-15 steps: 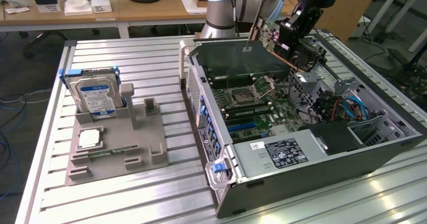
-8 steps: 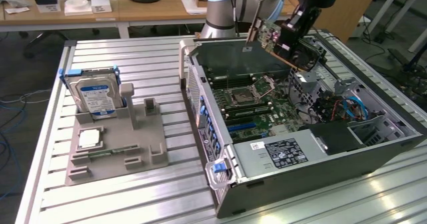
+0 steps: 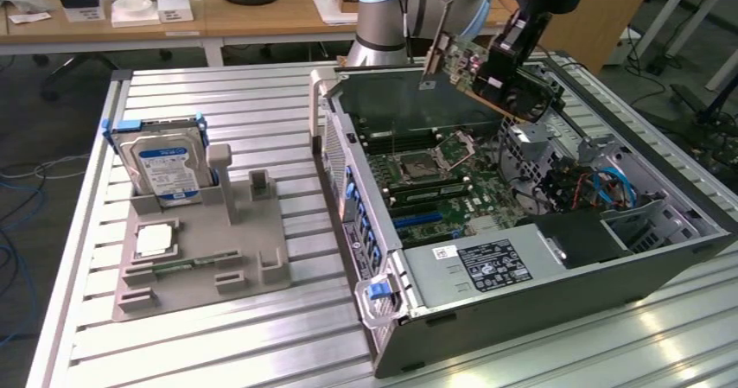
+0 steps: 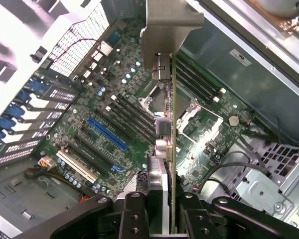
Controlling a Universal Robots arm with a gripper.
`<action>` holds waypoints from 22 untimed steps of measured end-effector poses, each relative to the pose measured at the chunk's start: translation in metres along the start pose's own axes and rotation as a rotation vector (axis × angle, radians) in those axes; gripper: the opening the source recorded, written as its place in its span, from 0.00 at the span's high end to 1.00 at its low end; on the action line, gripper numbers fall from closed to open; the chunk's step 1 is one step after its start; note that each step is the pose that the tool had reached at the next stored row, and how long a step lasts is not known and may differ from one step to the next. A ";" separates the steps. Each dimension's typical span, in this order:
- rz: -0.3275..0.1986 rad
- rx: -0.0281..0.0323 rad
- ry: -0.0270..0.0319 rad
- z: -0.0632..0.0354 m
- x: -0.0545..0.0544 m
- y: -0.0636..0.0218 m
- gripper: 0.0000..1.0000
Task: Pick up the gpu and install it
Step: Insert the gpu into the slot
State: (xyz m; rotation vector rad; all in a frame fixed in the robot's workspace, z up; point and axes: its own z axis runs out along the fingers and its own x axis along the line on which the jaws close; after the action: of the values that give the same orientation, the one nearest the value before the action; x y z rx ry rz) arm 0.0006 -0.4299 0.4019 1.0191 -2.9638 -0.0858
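Open black computer case [image 3: 554,306]: green motherboard [image 4: 74,124] and blue slot [image 4: 107,134] inside, thin green gpu card [image 3: 467,60] with silver bracket [image 4: 172,25] hanging edge-on above, pinched in black gripper [image 4: 167,214], jaws part-closed.

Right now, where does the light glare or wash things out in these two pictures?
Exterior view: bright streaks glare off the ribbed silver metal table; wrist view: the pale perforated case wall is washed white, while the thin green circuit card looks evenly lit.
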 end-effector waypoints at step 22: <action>-0.207 -0.0042 0.0098 0.0000 0.000 0.0000 0.72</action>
State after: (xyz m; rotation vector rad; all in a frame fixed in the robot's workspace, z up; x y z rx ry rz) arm 0.0006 -0.4299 0.4019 1.3175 -2.8383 -0.0874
